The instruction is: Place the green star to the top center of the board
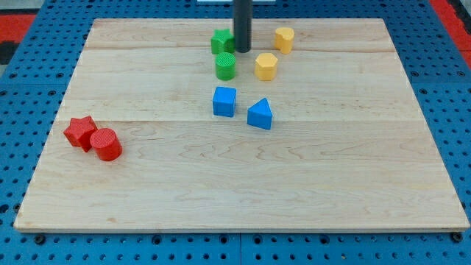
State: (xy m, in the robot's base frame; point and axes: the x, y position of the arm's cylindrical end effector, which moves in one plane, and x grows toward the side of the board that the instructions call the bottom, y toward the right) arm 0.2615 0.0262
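The green star (pixel 221 41) sits near the top centre of the wooden board (pixel 221 206), and the arm's tip (pixel 241 50) rests right beside it at its 3 o'clock, apparently touching; it is a bare rod, so there is nothing to open or close. The star looks close to its goal, so any last nudge should be short and slow. The board's top edge lies close at 12 o'clock, leaving little room there. A green cylinder (pixel 226 65) stands just at the star's 6 o'clock, and two yellow blocks (pixel 284 38) (pixel 266 66) crowd the 3 to 4 o'clock side. Open board lies toward 9 o'clock.
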